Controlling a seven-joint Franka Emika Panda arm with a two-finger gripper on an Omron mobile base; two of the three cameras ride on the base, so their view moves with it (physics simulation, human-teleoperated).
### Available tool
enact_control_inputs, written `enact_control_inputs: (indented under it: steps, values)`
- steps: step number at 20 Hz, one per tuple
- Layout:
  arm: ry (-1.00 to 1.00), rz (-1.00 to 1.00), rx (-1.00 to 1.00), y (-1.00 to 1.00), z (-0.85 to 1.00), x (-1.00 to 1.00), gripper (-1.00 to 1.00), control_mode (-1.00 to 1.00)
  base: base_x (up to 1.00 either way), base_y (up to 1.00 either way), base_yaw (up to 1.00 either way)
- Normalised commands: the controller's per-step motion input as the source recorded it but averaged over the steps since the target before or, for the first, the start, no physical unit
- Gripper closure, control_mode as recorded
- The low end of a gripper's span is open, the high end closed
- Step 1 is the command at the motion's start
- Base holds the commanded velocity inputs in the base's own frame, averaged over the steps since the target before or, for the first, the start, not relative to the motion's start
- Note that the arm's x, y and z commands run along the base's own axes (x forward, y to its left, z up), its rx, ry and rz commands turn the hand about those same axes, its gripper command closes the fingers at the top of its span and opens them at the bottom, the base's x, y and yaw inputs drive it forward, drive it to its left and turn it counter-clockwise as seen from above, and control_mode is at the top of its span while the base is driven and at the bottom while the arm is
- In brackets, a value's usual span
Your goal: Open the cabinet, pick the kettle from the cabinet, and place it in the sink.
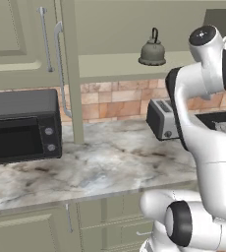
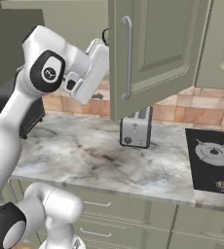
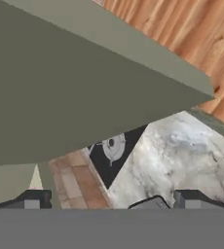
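- I read the gripper (image 3: pixel 109 202) as spread wide: in the hand view its two dark fingertips (image 3: pixel 33 199) stand far apart at the bottom, with nothing between them and nothing held.
- Past the tips I see the flat sage-green inner face of the cabinet's open door, and beyond it a strip of brick backsplash (image 3: pixel 75 180), a black hob (image 3: pixel 114 151) and marble counter (image 3: pixel 182 155).
- From the right base view, the hand sits up beside the cabinet's open door (image 2: pixel 153 53), just left of its long silver bar handle (image 2: pixel 128 58); the fingers themselves are hidden behind the door there.
- Below that door a silver toaster (image 2: pixel 136 127) stands on the marble, with the hob to the toaster's right.
- From the left base view, the cabinet's other door (image 1: pixel 68 69) hangs swung out, seen edge-on, its bar handle (image 1: pixel 60 69) facing me.
- The kettle (image 1: pixel 152 49) stands upright on the pale shelf inside the cabinet, above and a little left of the toaster, untouched and well apart from the hand as far as I can judge.
- A black microwave (image 1: pixel 21 125) sits on the counter left of the open cabinet, under a closed wall cabinet (image 1: pixel 14 39).
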Motion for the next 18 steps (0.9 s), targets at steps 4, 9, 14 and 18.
enact_control_inputs:
  steps: [4, 9, 14, 18]
  values:
    - [-0.13, -0.26, 0.01, -0.37, 0.00, 0.02, -1.00, -1.00, 0.00, 0.00, 0.00]
    - [-0.10, -0.31, 0.01, -0.30, 0.02, 0.04, -1.00, -1.00, 0.00, 0.00, 0.00]
    - [0.00, -0.30, 0.12, -0.38, 0.08, -0.09, -1.00, -1.00, 0.00, 0.00, 0.00]
    - [0.00, -0.27, 0.17, -0.43, 0.02, -0.17, -1.00, -1.00, 0.00, 0.00, 0.00]
